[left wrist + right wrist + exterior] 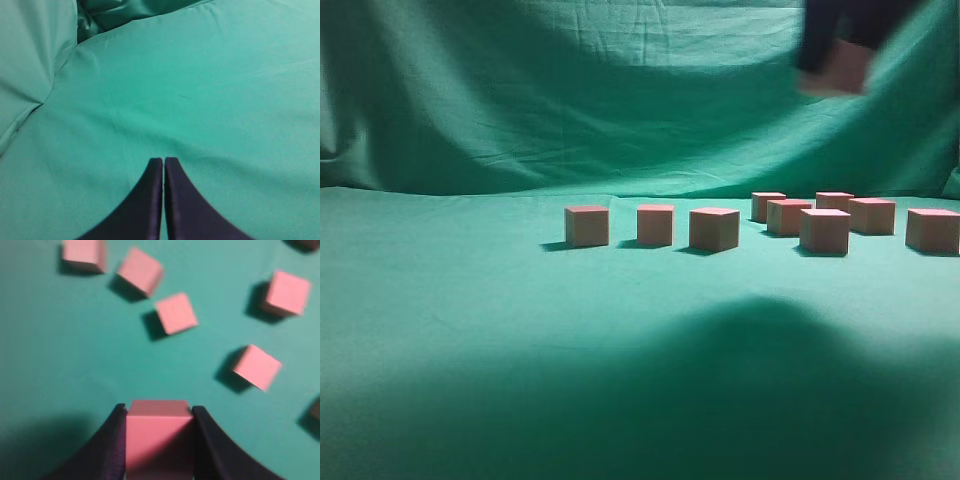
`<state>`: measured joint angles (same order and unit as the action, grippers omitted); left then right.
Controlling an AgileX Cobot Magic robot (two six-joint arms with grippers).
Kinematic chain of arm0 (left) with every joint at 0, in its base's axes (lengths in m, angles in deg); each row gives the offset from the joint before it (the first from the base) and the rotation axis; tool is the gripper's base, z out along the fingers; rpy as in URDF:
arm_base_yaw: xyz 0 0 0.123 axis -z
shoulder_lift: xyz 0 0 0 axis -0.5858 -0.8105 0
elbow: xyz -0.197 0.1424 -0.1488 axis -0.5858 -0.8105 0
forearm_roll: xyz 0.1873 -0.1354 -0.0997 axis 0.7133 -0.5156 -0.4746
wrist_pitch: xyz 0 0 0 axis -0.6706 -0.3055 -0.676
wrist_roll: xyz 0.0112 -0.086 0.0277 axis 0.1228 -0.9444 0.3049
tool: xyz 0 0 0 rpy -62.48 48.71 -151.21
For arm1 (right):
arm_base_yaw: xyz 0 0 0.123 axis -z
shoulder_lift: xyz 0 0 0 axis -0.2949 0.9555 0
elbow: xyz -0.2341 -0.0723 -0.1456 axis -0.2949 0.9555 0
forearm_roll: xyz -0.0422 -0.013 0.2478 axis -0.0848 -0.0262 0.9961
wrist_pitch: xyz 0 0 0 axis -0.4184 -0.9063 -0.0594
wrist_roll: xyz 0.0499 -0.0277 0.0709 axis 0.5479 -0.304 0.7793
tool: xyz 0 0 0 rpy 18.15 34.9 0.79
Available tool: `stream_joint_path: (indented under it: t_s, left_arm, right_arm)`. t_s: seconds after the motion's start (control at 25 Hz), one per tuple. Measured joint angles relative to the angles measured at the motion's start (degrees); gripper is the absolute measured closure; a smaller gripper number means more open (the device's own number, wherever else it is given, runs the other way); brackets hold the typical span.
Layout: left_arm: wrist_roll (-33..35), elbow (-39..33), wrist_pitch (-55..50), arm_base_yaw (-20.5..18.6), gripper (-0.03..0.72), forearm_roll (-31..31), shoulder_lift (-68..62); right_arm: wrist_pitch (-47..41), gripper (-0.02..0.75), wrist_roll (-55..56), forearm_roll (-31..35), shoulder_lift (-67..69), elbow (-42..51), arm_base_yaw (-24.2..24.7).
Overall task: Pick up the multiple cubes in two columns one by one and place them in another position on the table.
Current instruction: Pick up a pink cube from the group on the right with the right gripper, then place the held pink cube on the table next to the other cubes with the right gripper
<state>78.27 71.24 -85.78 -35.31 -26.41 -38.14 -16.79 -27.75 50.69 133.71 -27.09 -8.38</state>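
Several pink-tan cubes stand on the teal table. Three form a row at the left. Several more cluster at the right, among them a cube in front and a cube at the far right. My right gripper hangs blurred high above the right cluster. In the right wrist view the right gripper is shut on one cube, well above the loose cubes. My left gripper is shut and empty over bare cloth.
A draped green cloth backdrop rises behind the table. A broad dark shadow lies across the front of the cloth. In the left wrist view, folds of cloth bunch up at the upper left.
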Motion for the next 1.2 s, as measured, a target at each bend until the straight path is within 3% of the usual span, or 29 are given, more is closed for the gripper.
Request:
stream_joint_path:
  t_s: [0.24, 0.4, 0.68, 0.92, 1.2]
  left_arm:
    - [0.00, 0.00, 0.00, 0.00, 0.688, 0.00, 0.00]
    - [0.00, 0.00, 0.00, 0.00, 0.688, 0.00, 0.00]
    - [0.00, 0.00, 0.00, 0.00, 0.688, 0.00, 0.00]
    - [0.00, 0.00, 0.00, 0.00, 0.688, 0.00, 0.00]
    - [0.00, 0.00, 0.00, 0.00, 0.688, 0.00, 0.00]
  right_arm:
    - [-1.12, 0.482, 1.15, 0.13, 7.44, -10.72, -13.89]
    - [-1.52, 0.482, 4.46, -0.52, 15.52, -18.08, -18.14]
    - [-2.10, 0.482, -13.37, -3.06, 26.27, -27.12, -19.63]
    - [-1.55, 0.482, -18.71, -10.34, 30.47, -29.19, -19.63]
    - [3.39, 0.482, -26.57, -9.15, 30.82, -29.19, -19.63]
